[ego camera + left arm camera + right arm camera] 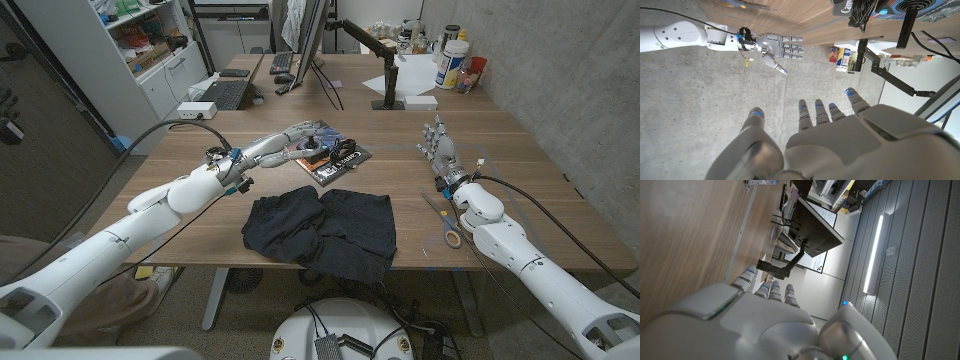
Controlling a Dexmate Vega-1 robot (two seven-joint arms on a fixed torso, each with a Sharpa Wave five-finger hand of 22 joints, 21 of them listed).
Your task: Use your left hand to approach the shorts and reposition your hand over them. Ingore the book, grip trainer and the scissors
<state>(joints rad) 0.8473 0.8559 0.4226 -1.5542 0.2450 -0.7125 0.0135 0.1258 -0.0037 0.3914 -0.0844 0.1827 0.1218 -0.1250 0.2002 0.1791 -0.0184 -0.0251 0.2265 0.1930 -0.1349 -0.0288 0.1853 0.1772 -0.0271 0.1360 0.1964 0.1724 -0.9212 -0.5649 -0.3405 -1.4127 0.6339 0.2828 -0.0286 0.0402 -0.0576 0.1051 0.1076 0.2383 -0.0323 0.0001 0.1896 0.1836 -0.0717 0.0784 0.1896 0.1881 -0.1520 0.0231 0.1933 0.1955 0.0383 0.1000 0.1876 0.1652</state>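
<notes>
Left hand [298,134] is up off the table with fingers stretched out and apart, holding nothing, and it partly covers the book [340,160] and grip trainer [345,147] behind it. The shorts [322,230] sit nearer the front edge, hem hanging over. Right hand [440,148] stands open too, scissors [444,222] beside its forearm

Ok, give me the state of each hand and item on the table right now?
left hand: open, fingers extended, raised above the book, holding nothing
right hand: open, fingers apart, empty
black shorts: crumpled at the table's front edge, untouched
book: closed, lying flat
grip trainer: standing on the book
scissors: lying beside the right arm
</notes>
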